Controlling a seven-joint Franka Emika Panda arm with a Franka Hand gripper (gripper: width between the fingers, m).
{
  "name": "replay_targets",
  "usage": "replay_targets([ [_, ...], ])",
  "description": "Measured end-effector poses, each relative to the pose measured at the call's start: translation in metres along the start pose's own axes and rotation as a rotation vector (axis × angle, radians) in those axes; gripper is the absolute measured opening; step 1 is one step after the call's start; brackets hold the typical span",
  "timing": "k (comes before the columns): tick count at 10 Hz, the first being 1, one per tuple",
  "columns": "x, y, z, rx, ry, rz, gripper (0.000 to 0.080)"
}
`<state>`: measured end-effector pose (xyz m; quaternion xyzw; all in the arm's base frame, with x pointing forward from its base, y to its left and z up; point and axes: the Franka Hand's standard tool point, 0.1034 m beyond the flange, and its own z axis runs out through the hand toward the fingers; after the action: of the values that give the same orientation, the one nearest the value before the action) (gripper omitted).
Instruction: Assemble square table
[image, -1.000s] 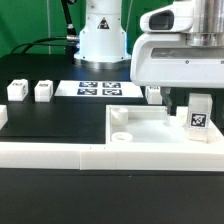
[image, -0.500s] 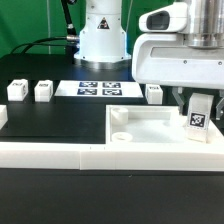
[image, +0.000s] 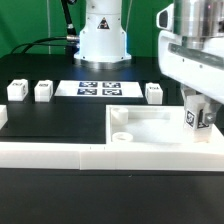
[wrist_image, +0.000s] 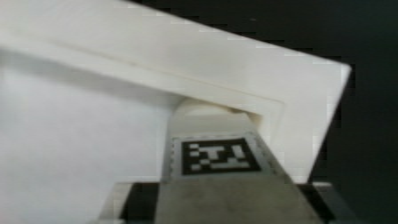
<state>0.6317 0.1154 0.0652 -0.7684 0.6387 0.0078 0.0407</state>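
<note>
Gripper (image: 200, 112): jaws drawn in narrow and clamped on one leg block (wrist_image: 217, 152), a finger at each flank, tag facing the wrist camera. The block is slightly tilted. Its far end meets a corner of the square slab (image: 150, 128) directly under the tool; seated or not, cannot tell. Near the tool, just off the slab's far edge: a loose leg block (image: 154, 94). Further out: the marker board (image: 98, 88). Well apart from the tool: two more leg blocks (image: 43, 91).

White glossy rounded arm base (image: 100, 35); black cables (image: 68, 18); white boxy wrist housing (image: 195, 50); grey-fingered gripper (image: 199, 115).
</note>
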Motion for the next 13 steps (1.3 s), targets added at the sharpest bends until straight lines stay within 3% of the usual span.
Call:
replay_targets([
  [4,-0.0003,0.0007,0.0008,0.0,-0.033,0.204,0.029],
  [5,-0.0003,0.0008,0.0009,0.0,-0.033,0.174,0.0348],
  [6,0.0011,-0.0009,-0.0001,0.011,-0.029,0.115,0.0348],
  [7,0.0015,-0.0015,-0.0003,0.015,-0.027,0.094,0.0553],
  [8,0.0015,-0.0015,-0.0003,0.015,-0.027,0.094,0.0619],
  [13,0.0015,-0.0015,-0.0003,0.015,-0.027,0.094,0.0649],
])
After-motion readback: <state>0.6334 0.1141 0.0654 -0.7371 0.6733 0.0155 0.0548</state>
